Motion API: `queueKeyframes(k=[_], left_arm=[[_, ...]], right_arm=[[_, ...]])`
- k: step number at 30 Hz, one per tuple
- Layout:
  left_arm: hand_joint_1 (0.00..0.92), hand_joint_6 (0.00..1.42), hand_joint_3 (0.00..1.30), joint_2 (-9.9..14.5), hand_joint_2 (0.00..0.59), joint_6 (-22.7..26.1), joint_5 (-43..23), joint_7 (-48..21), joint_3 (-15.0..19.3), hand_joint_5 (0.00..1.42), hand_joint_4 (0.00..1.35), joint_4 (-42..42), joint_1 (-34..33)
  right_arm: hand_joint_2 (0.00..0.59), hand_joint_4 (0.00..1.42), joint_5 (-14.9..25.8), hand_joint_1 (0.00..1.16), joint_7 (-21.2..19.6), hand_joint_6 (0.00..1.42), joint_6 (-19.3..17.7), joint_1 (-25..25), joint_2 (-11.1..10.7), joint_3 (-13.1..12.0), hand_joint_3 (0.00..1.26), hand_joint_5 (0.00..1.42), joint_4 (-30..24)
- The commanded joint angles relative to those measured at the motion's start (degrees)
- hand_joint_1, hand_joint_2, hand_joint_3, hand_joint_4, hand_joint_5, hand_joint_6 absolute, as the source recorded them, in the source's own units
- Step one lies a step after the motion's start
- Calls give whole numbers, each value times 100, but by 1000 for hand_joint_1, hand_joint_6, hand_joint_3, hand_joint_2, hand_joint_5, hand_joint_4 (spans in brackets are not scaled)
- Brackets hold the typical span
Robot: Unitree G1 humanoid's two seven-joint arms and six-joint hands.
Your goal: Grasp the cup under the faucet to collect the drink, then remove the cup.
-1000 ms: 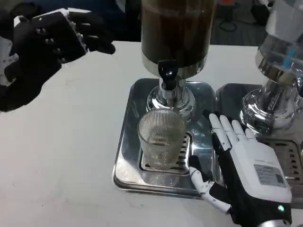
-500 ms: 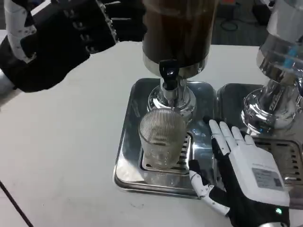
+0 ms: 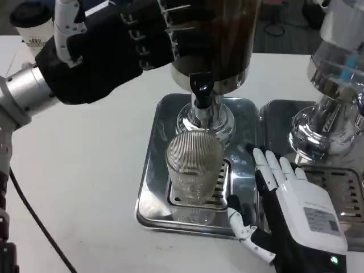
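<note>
I am seeing the ribbed cup (image 3: 193, 166) sitting on the tray (image 3: 149, 187) grate under the faucet (image 3: 202, 90), my right robot hand (image 3: 296, 219) lying spread and empty beside it, while my left robot hand (image 3: 114, 48) is crossing the dispenser (image 3: 219, 40), fingers partly hidden, grip unreadable.

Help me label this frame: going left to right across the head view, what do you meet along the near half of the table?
Bare white table → steel drip tray → ribbed glass cup → right hand → second drip tray.
</note>
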Motion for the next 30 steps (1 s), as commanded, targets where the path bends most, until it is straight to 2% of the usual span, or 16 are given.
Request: queueKeyframes(k=[1, 9, 14, 24, 30], left_arm=[[0, 92, 206, -119, 3, -123, 239, -130, -85, 152, 70, 34, -51], [0, 20, 130, -312, 2, -219, 491, -210, -172, 71, 0, 39, 112], [0, 0, 70, -318, 3, -427, 700, -239, -256, 2, 0, 165, 128], [0, 0, 55, -334, 0, -763, 1033, -404, -367, 0, 0, 560, 83], [0, 0, 61, -305, 0, -1142, 1228, -396, -456, 0, 0, 571, 124]], right_arm=[[486, 0, 82, 309, -118, 0, 48, 75, 65, 5, 25, 0, 33], [486, 0, 84, 307, -122, 0, 41, 107, 83, 38, 25, 0, -10], [486, 0, 116, 307, -101, 0, 33, 120, 82, 37, 25, 0, -46], [481, 0, 183, 302, -61, 0, 17, 122, 47, 7, 25, 0, -75], [478, 0, 244, 299, -32, 0, 15, 93, 25, -7, 30, 0, -75]])
